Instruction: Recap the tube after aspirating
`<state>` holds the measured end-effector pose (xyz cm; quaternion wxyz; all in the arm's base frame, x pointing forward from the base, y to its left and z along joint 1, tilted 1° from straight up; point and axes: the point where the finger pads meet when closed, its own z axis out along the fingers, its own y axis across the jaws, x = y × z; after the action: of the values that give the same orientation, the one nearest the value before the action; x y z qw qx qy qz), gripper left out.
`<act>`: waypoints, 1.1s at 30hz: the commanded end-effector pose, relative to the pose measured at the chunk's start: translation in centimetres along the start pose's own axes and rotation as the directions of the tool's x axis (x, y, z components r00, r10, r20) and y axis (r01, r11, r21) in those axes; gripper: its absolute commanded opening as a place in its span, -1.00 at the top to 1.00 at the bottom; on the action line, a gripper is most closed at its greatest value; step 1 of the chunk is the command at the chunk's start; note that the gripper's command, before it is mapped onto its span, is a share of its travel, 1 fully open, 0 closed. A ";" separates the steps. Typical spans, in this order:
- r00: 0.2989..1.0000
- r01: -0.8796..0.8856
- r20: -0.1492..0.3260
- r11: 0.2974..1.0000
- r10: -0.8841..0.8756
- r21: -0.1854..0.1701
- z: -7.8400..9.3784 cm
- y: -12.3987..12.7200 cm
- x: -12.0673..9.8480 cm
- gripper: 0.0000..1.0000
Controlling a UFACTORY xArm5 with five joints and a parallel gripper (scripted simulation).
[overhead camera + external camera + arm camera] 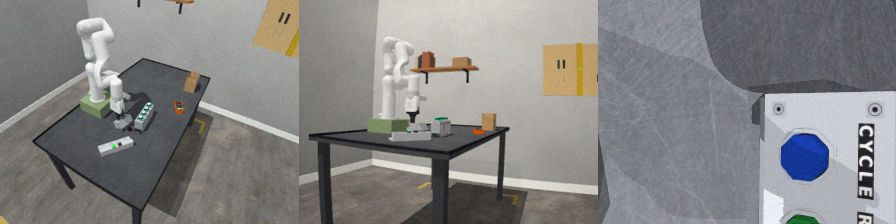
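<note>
We see fingers (119, 115) shut, gripping nothing: closed tip suits key pushing. Arm poised above key housing (123, 122); blue CYCLE key (804, 156) unlit, READY key (800, 219) at its 6 o'clock. Tube rack (144, 115), caps seemingly on, at housing's 2 o'clock on counter (73, 150); cap tray (116, 146) lamp green.

On the grey key housing (833, 165) we read the word CYCLE (866, 161), white letters on a black strip running sideways beside the blue key (804, 156). Below it we make out only a cut-off "R" (864, 218) by the green key (800, 220).
</note>
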<state>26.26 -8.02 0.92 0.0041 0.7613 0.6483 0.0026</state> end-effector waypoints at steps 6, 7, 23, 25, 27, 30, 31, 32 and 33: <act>1.000 0.000 -0.008 1.000 0.000 -0.005 0.0 0.2 0.0 1.00; 1.000 0.000 -0.008 1.000 0.000 -0.005 0.0 0.1 0.0 1.00; 1.000 0.000 -0.008 1.000 0.000 -0.004 0.4 0.1 0.0 1.00; 1.000 0.000 -0.008 1.000 0.000 -0.004 0.5 0.1 0.0 1.00; 1.000 0.000 -0.008 1.000 0.000 -0.004 0.5 0.1 0.0 1.00; 1.000 0.000 -0.008 1.000 0.000 -0.004 0.6 0.1 0.0 1.00; 1.000 0.000 -0.008 1.000 0.000 -0.004 0.7 0.1 0.0 1.00; 1.000 0.000 -0.008 1.000 0.000 -0.004 0.7 0.1 0.0 1.00; 1.000 0.000 -0.008 1.000 0.000 -0.004 0.7 0.1 0.0 1.00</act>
<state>26.29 -8.03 0.25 0.0042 0.7614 0.6483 0.0026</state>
